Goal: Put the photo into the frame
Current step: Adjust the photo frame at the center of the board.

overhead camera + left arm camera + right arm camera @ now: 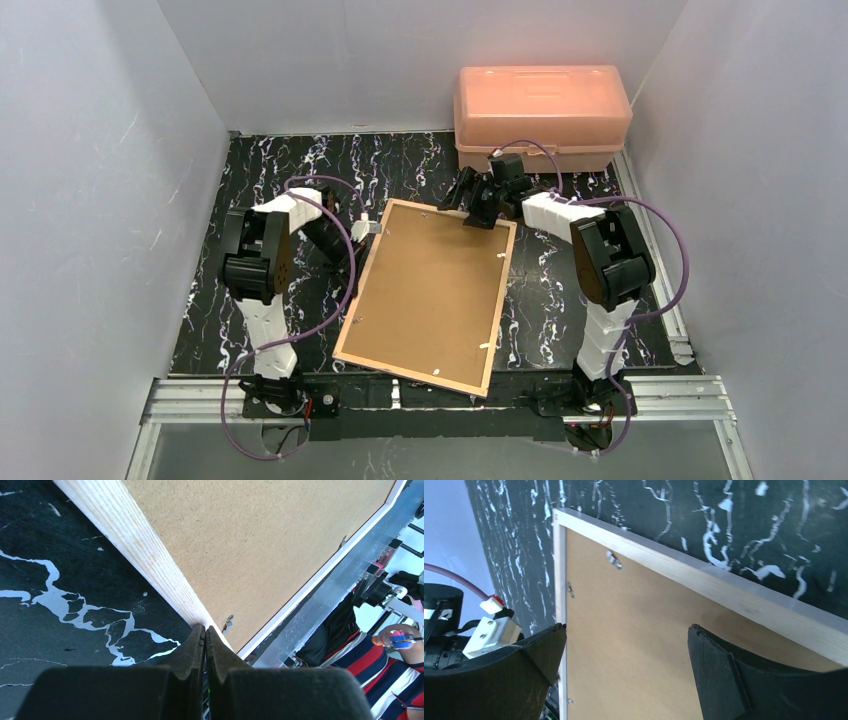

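The frame [410,375] lies back side up on the black marbled table, its light wood rim around the brown backing board [432,295]. The photo is hidden. My left gripper [360,233] is at the frame's left edge; in the left wrist view it [205,628] is shut with nothing between the fingers, its tips touching the wood rim [145,555] beside a metal tab [228,624]. My right gripper [478,212] hovers over the frame's far right corner; in the right wrist view it [626,627] is open and empty above the backing board [624,605], near the rim [734,597].
An orange plastic box [541,117] stands at the back right against the wall. White walls close in three sides. An aluminium rail [200,400] runs along the near edge. A person in striped clothes [385,655] shows beyond the rail.
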Motion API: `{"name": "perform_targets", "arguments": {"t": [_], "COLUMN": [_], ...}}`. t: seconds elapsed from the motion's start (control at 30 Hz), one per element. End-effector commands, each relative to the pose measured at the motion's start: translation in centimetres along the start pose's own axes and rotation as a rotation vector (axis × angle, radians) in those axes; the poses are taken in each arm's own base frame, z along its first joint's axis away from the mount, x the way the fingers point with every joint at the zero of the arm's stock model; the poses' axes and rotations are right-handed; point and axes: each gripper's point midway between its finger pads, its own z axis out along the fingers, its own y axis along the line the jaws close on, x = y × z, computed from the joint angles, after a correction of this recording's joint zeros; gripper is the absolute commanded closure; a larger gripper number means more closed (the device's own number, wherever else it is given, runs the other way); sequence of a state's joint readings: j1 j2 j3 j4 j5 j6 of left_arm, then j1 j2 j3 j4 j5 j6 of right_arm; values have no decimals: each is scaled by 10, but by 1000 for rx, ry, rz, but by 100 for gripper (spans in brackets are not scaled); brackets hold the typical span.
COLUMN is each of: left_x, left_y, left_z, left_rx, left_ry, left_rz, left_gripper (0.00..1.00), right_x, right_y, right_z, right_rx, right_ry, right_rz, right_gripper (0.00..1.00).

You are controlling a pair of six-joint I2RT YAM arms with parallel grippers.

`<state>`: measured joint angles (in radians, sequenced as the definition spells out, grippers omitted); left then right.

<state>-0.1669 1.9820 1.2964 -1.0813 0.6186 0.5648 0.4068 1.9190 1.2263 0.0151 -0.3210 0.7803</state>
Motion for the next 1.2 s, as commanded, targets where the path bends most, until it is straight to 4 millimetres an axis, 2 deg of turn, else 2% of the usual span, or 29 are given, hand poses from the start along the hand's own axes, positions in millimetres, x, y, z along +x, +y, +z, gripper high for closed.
{"name": "perform_targets", "arguments": {"t": [0.0,0.07,0.2,0.4,0.47,0.57,0.73,0.83,0.97,1.17], "left_x": [2,4,8,21,28,35,41,44,46,40], "left_y": [-7,-6,-1,9,14,17,17,18,13,7], "left_z": [-10,-13,-23,-37,-36,-29,-18,-12,-8,-2], "left_rx": [-30,-37,-49,-81,-100,-107,-95,-97,-82,-49], "left_ry": [-31,-30,-35,-34,-14,-6,10,20,21,7], "left_rz": [33,33,29,43,54,60,45,45,47,41], "left_gripper": [100,100,100,100,100,100,100,100,100,100], "right_x": [-23,-27,-20,11,22,49,94,104,98,64], "right_y": [42,49,45,-16,-29,-50,-77,-81,-75,-54], "right_z": [-12,-23,-51,-100,-120,-132,-131,-123,-112,-88], "right_rx": [-95,-105,-77,104,132,164,168,137,97,34], "right_ry": [-45,-61,-64,-51,-68,-54,23,40,38,-1], "right_rz": [-81,-101,-106,-88,-80,-56,19,54,69,83], "right_gripper": [1,1,1,1,1,1,1,1,1,1]}}
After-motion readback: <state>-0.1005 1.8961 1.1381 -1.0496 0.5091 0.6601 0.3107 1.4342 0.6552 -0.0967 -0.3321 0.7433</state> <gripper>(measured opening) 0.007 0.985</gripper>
